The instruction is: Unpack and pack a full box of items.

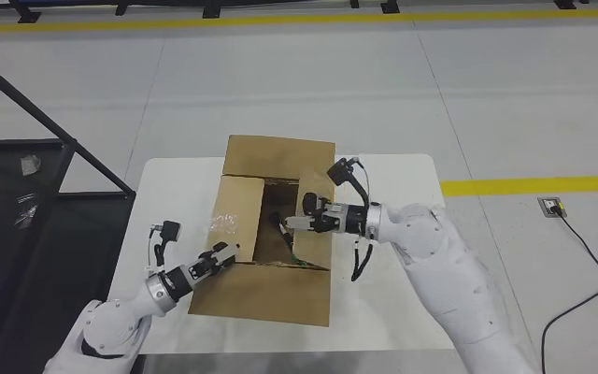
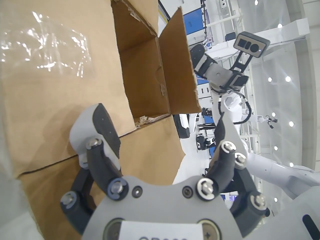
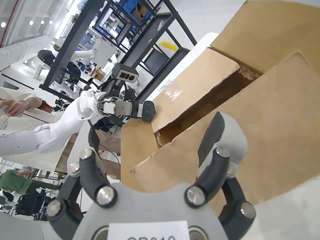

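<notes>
White tabletop [image 1: 392, 178], square to the robot. Cardboard box [image 1: 271, 292] sits at its middle, top open and facing up, all four flaps loose. With the flaps spread, its long axis runs from the robot's side toward the far edge. Far flap [image 1: 278, 154] lies folded outward and flat; near flap [image 1: 266, 309] likewise, reaching toward the robot. Left flap [image 1: 239, 210] and right flap [image 1: 316, 251] are partly turned in, leaving a dark slot [image 1: 277, 220] between them that runs the same near-to-far way. In the slot a dark, stick-like object and some green bits can be made out. Right gripper [image 1: 288, 224] comes in from the right side and hangs over the slot at the right flap's inner edge; in its wrist view its jaws stand apart with the flap's edge between them [image 3: 155, 131]. Left gripper [image 1: 224, 251] is at the box's near-left corner, where the left and near flaps meet, jaws apart, one finger [image 2: 105, 126] against the cardboard. A crinkled patch of clear plastic [image 1: 222, 222] lies on the left flap, just beyond the left gripper.
</notes>
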